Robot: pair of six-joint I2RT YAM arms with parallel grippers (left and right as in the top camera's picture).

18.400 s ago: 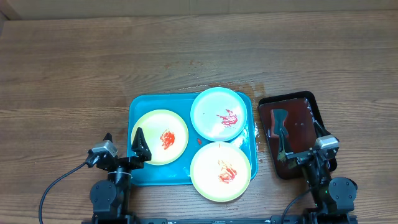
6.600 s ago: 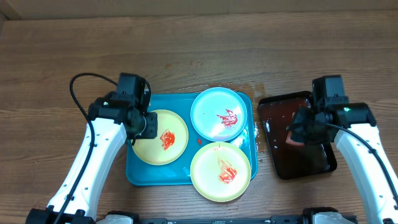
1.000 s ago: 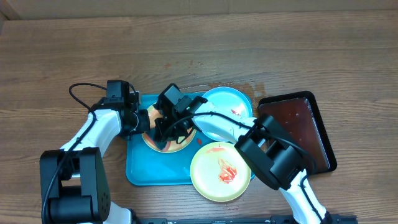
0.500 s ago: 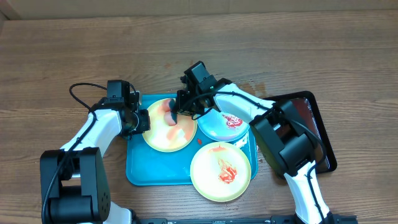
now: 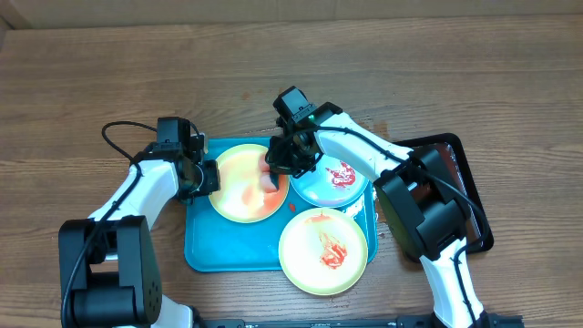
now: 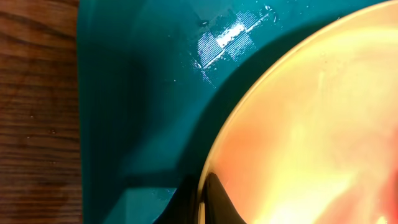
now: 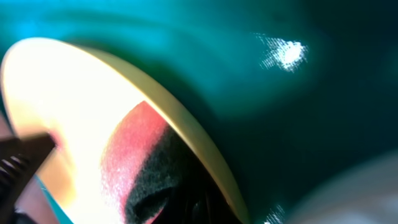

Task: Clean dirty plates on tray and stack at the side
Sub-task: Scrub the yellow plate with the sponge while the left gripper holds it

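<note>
Yellow plate (image 5: 239,189) pinched at rim by left claw (image 5: 209,179), right claw (image 5: 284,167) clamps sponge (image 7: 144,168) — we risk wiping it loose.

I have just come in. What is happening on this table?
Two robot arms are cleaning one plate. The fingers of the left gripper pinch the left rim of a yellow-green plate on the turquoise tray. The fingers of the right gripper press a reddish pad onto that plate, which is smeared orange. The blue plate and the second yellow-green plate lie on the tray with red sauce, not yet wiped.
</note>
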